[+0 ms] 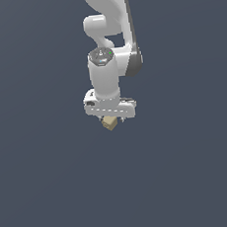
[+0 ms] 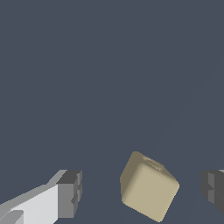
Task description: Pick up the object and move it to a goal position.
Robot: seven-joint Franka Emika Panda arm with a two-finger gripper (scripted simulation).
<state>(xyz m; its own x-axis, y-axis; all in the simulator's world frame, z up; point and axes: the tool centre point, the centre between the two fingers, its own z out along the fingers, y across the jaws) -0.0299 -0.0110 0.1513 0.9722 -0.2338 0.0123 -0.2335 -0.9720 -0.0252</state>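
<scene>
The tool (image 2: 142, 192) stands spread, its dark pads (image 2: 70, 192) well clear of either side of the tan cube (image 2: 148, 192), which sits between them, turned askew to the pads. In the exterior view the cube (image 1: 109, 123) shows just beneath the tool (image 1: 111, 116). To grasp well, I judge it should square the pads to two opposite faces, centre the cube, then close evenly.
</scene>
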